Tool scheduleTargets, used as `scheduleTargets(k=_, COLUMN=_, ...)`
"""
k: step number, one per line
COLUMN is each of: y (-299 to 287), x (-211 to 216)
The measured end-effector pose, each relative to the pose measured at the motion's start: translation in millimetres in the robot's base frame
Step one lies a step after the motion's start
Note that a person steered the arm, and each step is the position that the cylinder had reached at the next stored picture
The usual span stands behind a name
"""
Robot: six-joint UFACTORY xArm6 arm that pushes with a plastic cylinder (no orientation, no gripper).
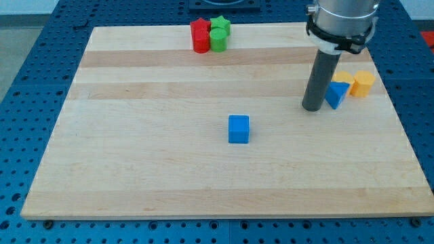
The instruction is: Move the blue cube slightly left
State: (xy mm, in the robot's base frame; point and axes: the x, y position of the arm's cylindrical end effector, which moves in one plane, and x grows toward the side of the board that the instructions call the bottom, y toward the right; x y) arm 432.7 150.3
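The blue cube (pixel 239 129) sits near the middle of the wooden board (pixel 135 169). My tip (pixel 312 108) rests on the board at the view's right, well to the right of the cube and slightly above it. The tip stands right beside a blue wedge-shaped block (pixel 336 93), on that block's left side.
Two orange-yellow blocks (pixel 363 83) lie just right of the blue wedge near the board's right edge. A cluster of red blocks (pixel 200 36) and green blocks (pixel 219 33), one green star-shaped, sits at the board's top edge. The board lies on a blue perforated table.
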Motion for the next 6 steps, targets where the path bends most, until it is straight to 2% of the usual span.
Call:
scheduleTargets(k=1, y=-7.9, x=0.0)
scheduleTargets(k=2, y=-40.7, x=0.0)
scheduleTargets(k=3, y=-66.0, x=22.7)
scheduleTargets(k=4, y=-111.8, x=30.6)
scheduleTargets(k=6, y=-214.0, x=18.6)
